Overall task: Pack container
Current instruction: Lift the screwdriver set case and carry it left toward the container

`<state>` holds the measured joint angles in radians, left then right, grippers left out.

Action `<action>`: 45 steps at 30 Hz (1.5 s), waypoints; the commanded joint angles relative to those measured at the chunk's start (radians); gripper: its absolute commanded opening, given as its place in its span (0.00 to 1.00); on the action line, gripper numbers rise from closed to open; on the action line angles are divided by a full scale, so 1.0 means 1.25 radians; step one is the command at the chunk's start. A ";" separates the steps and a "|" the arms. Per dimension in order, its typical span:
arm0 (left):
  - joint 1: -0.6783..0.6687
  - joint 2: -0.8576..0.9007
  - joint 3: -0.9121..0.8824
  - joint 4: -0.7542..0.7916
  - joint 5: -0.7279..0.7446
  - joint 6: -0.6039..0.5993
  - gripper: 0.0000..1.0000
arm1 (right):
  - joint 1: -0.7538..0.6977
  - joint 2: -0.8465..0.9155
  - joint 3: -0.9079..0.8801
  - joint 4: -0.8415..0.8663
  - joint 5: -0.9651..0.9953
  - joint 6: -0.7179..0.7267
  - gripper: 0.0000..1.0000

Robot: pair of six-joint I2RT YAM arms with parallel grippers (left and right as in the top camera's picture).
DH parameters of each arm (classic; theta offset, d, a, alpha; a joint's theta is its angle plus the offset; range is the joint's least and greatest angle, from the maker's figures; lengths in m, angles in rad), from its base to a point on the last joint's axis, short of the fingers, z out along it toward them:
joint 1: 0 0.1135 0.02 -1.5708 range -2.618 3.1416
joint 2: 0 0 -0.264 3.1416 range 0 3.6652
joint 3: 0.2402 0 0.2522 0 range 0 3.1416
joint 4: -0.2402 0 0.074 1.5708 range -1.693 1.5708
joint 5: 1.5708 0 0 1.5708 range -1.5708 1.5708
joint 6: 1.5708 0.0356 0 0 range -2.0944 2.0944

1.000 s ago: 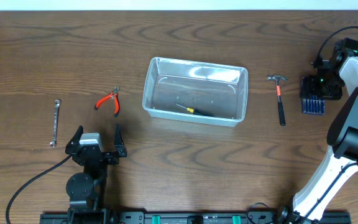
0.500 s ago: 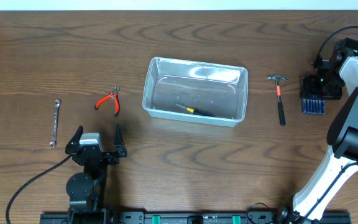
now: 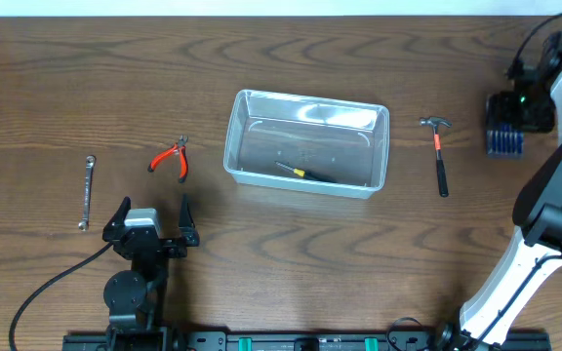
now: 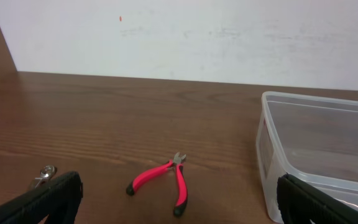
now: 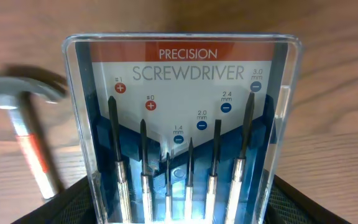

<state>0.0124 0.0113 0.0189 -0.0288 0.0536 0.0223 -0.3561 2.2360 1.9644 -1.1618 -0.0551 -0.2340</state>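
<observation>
Overhead: container (image 3: 230, 146) at centre frame on bench (image 3: 66, 78). We judge it light, stiff, slick; we'd grip its rim. Left pincer (image 3: 154, 207) released, lower left.
Left wrist: container (image 4: 272, 149) at right edge.
Right wrist: right pincer (image 5: 180, 208) clenched on screwdriver case (image 5: 182, 124).

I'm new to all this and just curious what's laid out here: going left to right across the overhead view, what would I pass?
In order: wrench → pliers → container → hammer → screwdriver case.
</observation>
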 commanded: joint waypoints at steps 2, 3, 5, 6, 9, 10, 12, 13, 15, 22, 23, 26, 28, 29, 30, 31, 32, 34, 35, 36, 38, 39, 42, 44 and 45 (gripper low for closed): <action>0.003 -0.004 -0.012 -0.031 0.005 -0.005 0.98 | 0.013 0.001 0.098 -0.045 -0.076 0.010 0.01; 0.003 -0.004 -0.012 -0.031 0.005 -0.005 0.98 | 0.019 0.000 0.119 -0.057 -0.083 0.010 0.01; 0.003 -0.004 -0.012 -0.031 0.005 -0.005 0.98 | 0.036 -0.003 0.166 -0.086 -0.086 0.009 0.01; 0.003 -0.004 -0.012 -0.031 0.005 -0.005 0.98 | 0.045 -0.005 0.187 -0.098 -0.086 0.009 0.01; 0.003 -0.004 -0.012 -0.031 0.005 -0.005 0.98 | 0.085 -0.007 0.260 -0.137 -0.091 0.006 0.01; 0.003 -0.004 -0.012 -0.031 0.005 -0.005 0.98 | 0.102 -0.009 0.284 -0.150 -0.097 -0.001 0.01; 0.003 -0.004 -0.012 -0.031 0.005 -0.005 0.98 | 0.139 -0.011 0.329 -0.169 -0.110 -0.020 0.01; 0.003 -0.004 -0.012 -0.031 0.005 -0.005 0.98 | 0.156 -0.012 0.346 -0.176 -0.109 -0.024 0.01; 0.003 -0.004 -0.012 -0.031 0.005 -0.005 0.98 | 0.199 -0.014 0.383 -0.193 -0.110 -0.052 0.01; 0.003 -0.004 -0.012 -0.031 0.005 -0.005 0.98 | 0.349 -0.016 0.439 -0.262 -0.110 -0.183 0.01; 0.003 -0.004 -0.012 -0.031 0.005 -0.005 0.98 | 0.370 -0.016 0.439 -0.271 -0.110 -0.202 0.01; 0.003 -0.004 -0.012 -0.031 0.005 -0.005 0.98 | 0.424 -0.016 0.438 -0.288 -0.110 -0.239 0.01; 0.003 -0.004 -0.012 -0.031 0.005 -0.005 0.98 | 0.461 -0.016 0.438 -0.289 -0.116 -0.240 0.01; 0.003 -0.004 -0.012 -0.031 0.005 -0.005 0.98 | 0.476 -0.016 0.438 -0.292 -0.123 -0.248 0.01; 0.003 -0.004 -0.012 -0.031 0.005 -0.005 0.98 | 0.494 -0.016 0.438 -0.298 -0.131 -0.264 0.01; 0.003 -0.004 -0.012 -0.031 0.005 -0.005 0.98 | 0.512 -0.016 0.438 -0.302 -0.130 -0.274 0.01; 0.003 -0.004 -0.012 -0.031 0.005 -0.005 0.98 | 0.529 -0.016 0.437 -0.305 -0.130 -0.282 0.01; 0.003 -0.004 -0.012 -0.031 0.005 -0.005 0.98 | 0.562 -0.016 0.437 -0.306 -0.130 -0.287 0.01; 0.003 -0.004 -0.012 -0.031 0.005 -0.005 0.98 | 0.574 -0.016 0.437 -0.306 -0.130 -0.287 0.01; 0.003 -0.004 -0.012 -0.031 0.005 -0.005 0.98 | 0.590 -0.016 0.436 -0.303 -0.130 -0.287 0.01; 0.003 -0.004 -0.012 -0.031 0.005 -0.005 0.98 | 0.610 -0.016 0.427 -0.294 -0.130 -0.291 0.01; 0.003 -0.004 -0.012 -0.031 0.005 -0.005 0.98 | 0.619 -0.016 0.419 -0.289 -0.130 -0.297 0.01; 0.003 -0.004 -0.012 -0.031 0.005 -0.005 0.98 | 0.636 -0.016 0.381 -0.268 -0.129 -0.299 0.01; 0.003 -0.004 -0.012 -0.031 0.005 -0.005 0.98 | 0.641 -0.016 0.343 -0.246 -0.129 -0.299 0.01; 0.003 -0.004 -0.012 -0.031 0.005 -0.005 0.98 | 0.642 -0.016 0.323 -0.232 -0.129 -0.299 0.01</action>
<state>0.0124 0.0109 0.0189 -0.0292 0.0536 0.0223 0.4435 2.2353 2.4184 -1.4685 -0.2089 -0.5888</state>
